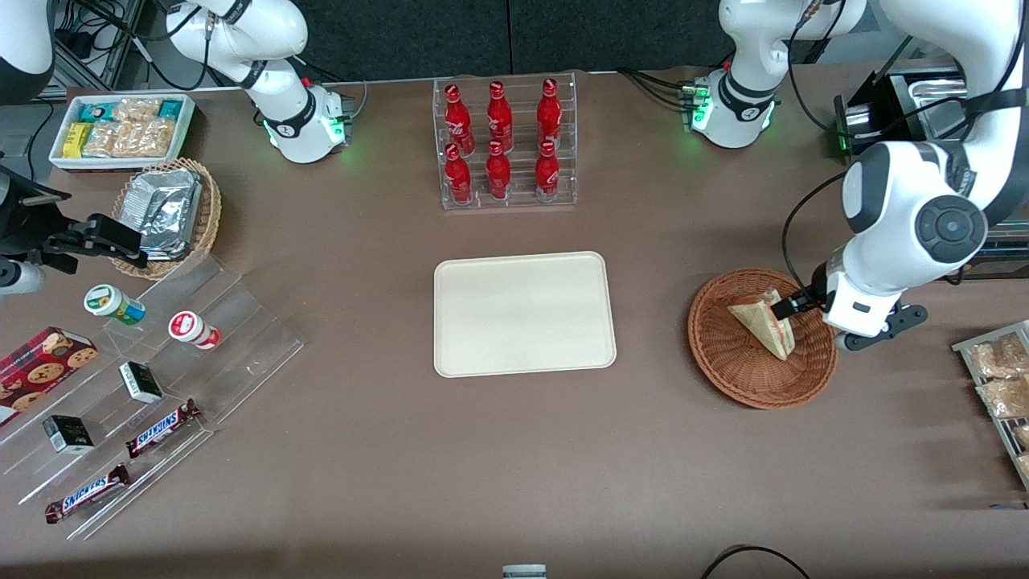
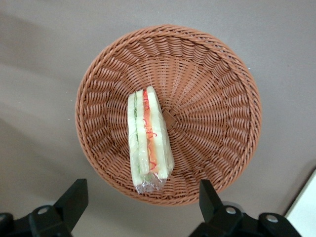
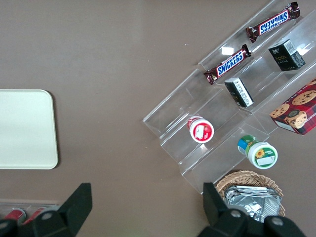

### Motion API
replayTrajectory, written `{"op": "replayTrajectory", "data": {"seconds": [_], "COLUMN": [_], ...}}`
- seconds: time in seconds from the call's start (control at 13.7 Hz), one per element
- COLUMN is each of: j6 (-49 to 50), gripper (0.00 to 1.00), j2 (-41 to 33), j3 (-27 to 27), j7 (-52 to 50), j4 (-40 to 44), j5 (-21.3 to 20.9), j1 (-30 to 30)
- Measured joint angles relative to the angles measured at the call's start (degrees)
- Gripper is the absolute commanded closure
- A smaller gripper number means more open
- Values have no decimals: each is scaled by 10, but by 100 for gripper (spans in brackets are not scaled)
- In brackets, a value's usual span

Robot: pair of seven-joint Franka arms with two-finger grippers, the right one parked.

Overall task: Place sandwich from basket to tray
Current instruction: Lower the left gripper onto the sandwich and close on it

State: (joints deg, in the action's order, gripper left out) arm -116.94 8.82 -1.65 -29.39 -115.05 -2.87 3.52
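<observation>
Sandwich [image 2: 148, 140]: lies in the reddish-brown basket [image 2: 207, 74], toward the working arm's end of the table. Gripper [image 2: 140, 207]: fingers spread apart, hovering above the basket, holding nothing. Tray [image 1: 524, 314]: bare, well apart from the basket, nearer the front camera than the red-bottle rack [image 1: 505, 145].

Brown matte table [image 1: 514, 450] fills room view — dark panel wall [image 1: 514, 36] along top edge, even overhead light.

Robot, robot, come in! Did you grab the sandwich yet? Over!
Gripper open, above basket. Sandwich in basket, not grabbed. Tray bare, nothing in the way.
</observation>
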Motion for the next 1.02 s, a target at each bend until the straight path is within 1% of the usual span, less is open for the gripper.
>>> {"op": "replayTrajectory", "data": {"seconds": [0.58,1.02], "j6": [-109,-120], "gripper": [1,1], "j2": [6,21], "j3": [0,1], "j7": [-27,-30], "j4": [-96,-117], "j5": [0,0], "j1": [0,0]}}
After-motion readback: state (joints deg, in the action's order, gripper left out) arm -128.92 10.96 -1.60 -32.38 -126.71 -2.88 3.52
